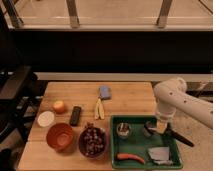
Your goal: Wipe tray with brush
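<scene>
The green tray [172,150] lies on the right front part of the wooden table. My gripper [151,129] hangs from the white arm [172,97] and is low over the tray's back right part. It is shut on the brush [179,138]. The brush's black handle slants out to the right across the tray's rim, and its pale head is down by the gripper, partly hidden. In the tray are a small metal cup [123,130], an orange carrot [130,157] and a grey-blue cloth [160,154].
Left of the tray stand a dark bowl with contents [92,141], an orange bowl [60,136] and a white round dish [46,119]. Behind them are a black remote-like bar [75,115], an orange fruit [60,106], a yellow item [99,109] and a blue sponge [105,91].
</scene>
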### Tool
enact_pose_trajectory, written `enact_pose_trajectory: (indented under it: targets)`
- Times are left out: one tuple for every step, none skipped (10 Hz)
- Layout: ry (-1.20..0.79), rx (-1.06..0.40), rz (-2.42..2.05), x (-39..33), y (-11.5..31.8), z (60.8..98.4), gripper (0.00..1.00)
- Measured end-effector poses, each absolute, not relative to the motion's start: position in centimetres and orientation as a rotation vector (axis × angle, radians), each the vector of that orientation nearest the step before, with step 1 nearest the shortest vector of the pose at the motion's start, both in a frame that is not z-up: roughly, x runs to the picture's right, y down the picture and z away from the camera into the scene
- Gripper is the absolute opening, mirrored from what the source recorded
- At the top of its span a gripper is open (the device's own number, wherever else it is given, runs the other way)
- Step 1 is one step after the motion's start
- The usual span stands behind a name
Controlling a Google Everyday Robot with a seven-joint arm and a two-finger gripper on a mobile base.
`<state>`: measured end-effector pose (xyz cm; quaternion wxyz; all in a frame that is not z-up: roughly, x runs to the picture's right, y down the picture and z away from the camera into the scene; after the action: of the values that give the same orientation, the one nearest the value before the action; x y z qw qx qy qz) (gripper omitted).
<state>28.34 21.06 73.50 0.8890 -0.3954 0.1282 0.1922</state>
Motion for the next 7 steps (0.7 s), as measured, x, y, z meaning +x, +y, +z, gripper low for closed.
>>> enact_pose_trajectory:
  targets:
    - [0.254,-0.829,0.4,27.5,21.6,73.2,0.0]
    - [0.241,-0.843,0.409,26.6,22.6,72.6,0.0]
    - [0.241,-0.85,0.419,26.5,23.1,72.2,0.0]
    - [0.248,-0.853,0.43,26.7,23.4,71.9,0.0]
    - [0.26,-0.855,0.446,27.4,23.7,71.7,0.0]
    - [0.275,-0.851,0.472,28.8,23.9,71.4,0.0]
    - [0.294,-0.842,0.501,30.6,23.9,71.2,0.0]
